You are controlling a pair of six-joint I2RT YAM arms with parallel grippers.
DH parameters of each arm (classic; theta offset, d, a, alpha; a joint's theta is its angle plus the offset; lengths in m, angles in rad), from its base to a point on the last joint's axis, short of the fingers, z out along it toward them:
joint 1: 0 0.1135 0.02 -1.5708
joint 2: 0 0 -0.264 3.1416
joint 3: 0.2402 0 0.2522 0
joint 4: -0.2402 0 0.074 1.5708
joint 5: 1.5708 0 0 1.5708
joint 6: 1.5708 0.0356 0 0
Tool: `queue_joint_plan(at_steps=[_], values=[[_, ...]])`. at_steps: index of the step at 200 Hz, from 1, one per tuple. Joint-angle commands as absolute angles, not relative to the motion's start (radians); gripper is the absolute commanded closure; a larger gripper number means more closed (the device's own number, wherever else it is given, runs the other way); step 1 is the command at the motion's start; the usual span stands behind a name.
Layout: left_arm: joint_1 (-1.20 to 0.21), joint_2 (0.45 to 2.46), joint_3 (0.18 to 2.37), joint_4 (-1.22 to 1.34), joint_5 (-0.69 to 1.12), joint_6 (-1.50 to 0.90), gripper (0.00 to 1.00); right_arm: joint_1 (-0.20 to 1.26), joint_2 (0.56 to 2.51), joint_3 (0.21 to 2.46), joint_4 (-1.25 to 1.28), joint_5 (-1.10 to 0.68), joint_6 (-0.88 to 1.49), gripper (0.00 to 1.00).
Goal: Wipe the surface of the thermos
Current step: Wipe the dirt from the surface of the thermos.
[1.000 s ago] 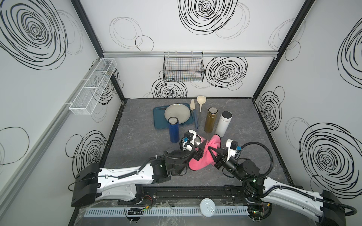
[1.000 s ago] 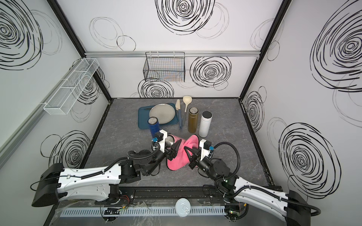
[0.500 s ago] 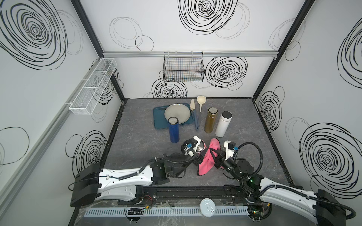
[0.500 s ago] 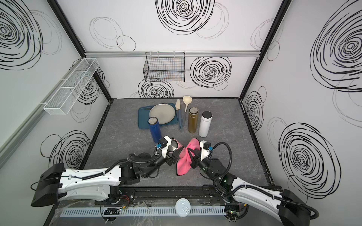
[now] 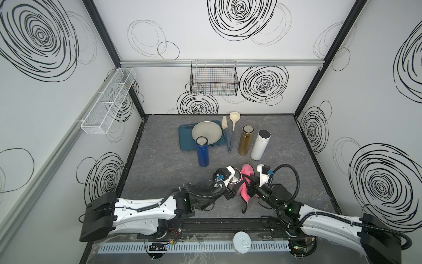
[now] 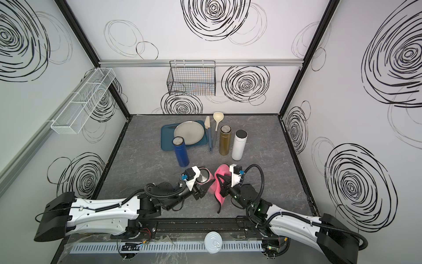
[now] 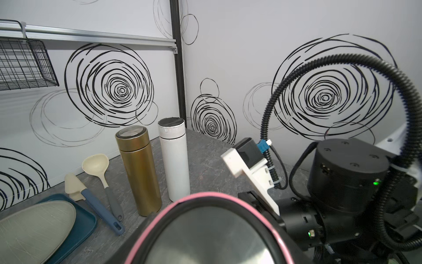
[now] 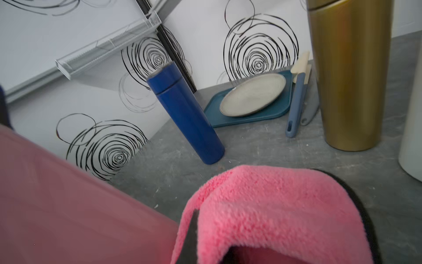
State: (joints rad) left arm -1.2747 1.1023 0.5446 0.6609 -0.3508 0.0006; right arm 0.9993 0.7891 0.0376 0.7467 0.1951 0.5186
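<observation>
The pink thermos (image 5: pixel 237 177) has a smooth pink body, a black ring at the top and a mirror-bright steel lid. It is at the near middle of the bench (image 5: pixel 159 178), nearer than the blue flask (image 5: pixel 202 152). The left pincer (image 5: pixel 231 190) pinches its upper body from the left. The right pincer (image 5: pixel 249 186), pressed together on a pink cloth (image 5: pixel 247 170), holds the cloth just right of the thermos. Whether they touch cannot be told.

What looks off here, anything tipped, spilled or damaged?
No spill. The blue thermos, gold thermos and white thermos stand upright. Odd: a pull-tab can sits on the slotted front rail, off the table, and the white thermos's cap band looks scuffed in the left wrist view. The left gripper grips the pink thermos.
</observation>
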Motion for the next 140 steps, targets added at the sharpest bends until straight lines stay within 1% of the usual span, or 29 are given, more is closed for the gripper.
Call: queue_joint_plan(at_steps=[1,24,45,74,87,99,108,118,140], values=[[-1.280,1.063,0.556,0.855,-0.321,0.031,1.00,1.020,0.729,0.122,0.744,0.157,0.495,1.00],[-1.280,1.058,0.550,0.859,-0.318,0.044,1.00,1.068,0.667,0.198,0.690,0.138,0.442,1.00],[-1.280,1.048,0.535,0.873,-0.319,0.051,1.00,1.097,0.662,0.199,0.713,0.140,0.434,1.00],[-1.279,1.035,0.507,0.905,-0.323,0.065,1.00,1.080,0.758,0.125,0.807,0.182,0.503,1.00],[-1.275,1.032,0.498,0.921,-0.328,0.063,1.00,1.061,0.813,0.093,0.850,0.169,0.549,1.00],[-1.276,1.035,0.499,0.930,-0.370,0.034,1.00,1.064,0.848,0.084,0.874,0.158,0.557,1.00],[-1.276,1.034,0.504,0.934,-0.410,-0.005,1.00,1.073,0.852,0.098,0.846,0.163,0.553,1.00],[-1.277,1.032,0.521,0.921,-0.387,-0.024,1.00,1.086,0.836,0.124,0.794,0.173,0.535,1.00],[-1.297,1.032,0.585,0.835,-0.420,-0.073,1.00,1.098,0.724,0.208,0.597,0.221,0.480,1.00]])
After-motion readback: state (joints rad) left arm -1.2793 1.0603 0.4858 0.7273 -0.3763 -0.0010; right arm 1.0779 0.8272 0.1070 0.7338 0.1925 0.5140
